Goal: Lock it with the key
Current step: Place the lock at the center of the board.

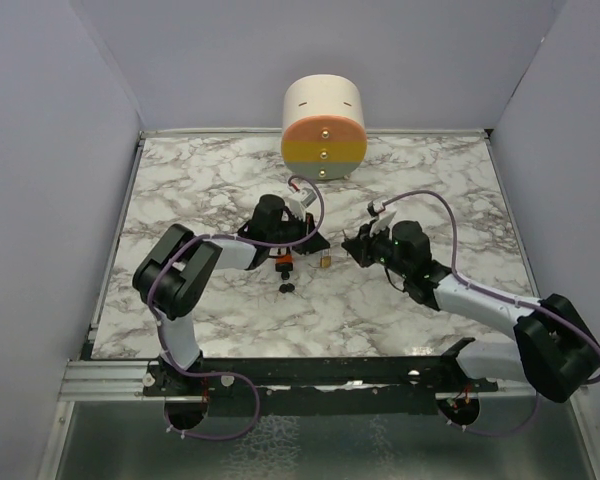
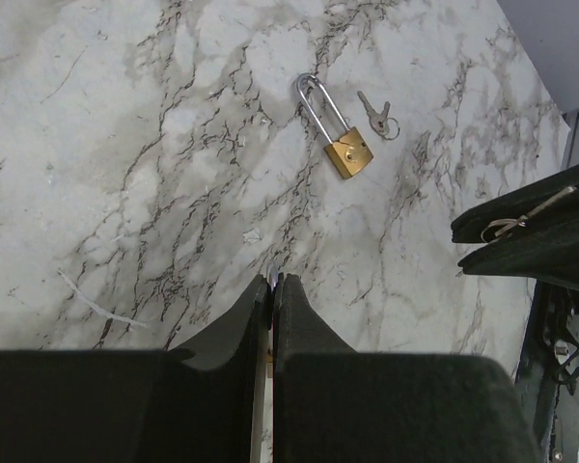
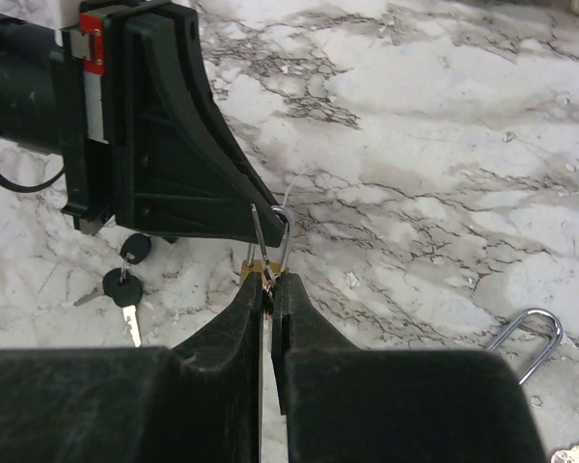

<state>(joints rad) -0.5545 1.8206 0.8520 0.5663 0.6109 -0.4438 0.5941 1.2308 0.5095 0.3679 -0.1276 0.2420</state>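
My left gripper (image 1: 318, 243) (image 2: 272, 280) is shut on the silver shackle of a small brass padlock (image 3: 256, 265), which hangs at its tip; the padlock also shows in the top view (image 1: 325, 260). My right gripper (image 1: 352, 250) (image 3: 268, 280) is shut on a thin silver key (image 3: 260, 241). The key's blade points up, right in front of the padlock's body. I cannot tell whether the key touches the keyhole. In the left wrist view the right gripper (image 2: 526, 227) shows at the right with the key in it.
A second brass padlock with a long shackle (image 2: 338, 135) (image 3: 531, 338) lies flat on the marble with small silver keys (image 2: 376, 116) beside it. Black-headed keys (image 3: 125, 280) (image 1: 285, 280) lie under the left gripper. A cream, orange and green cylinder (image 1: 323, 125) stands at the back.
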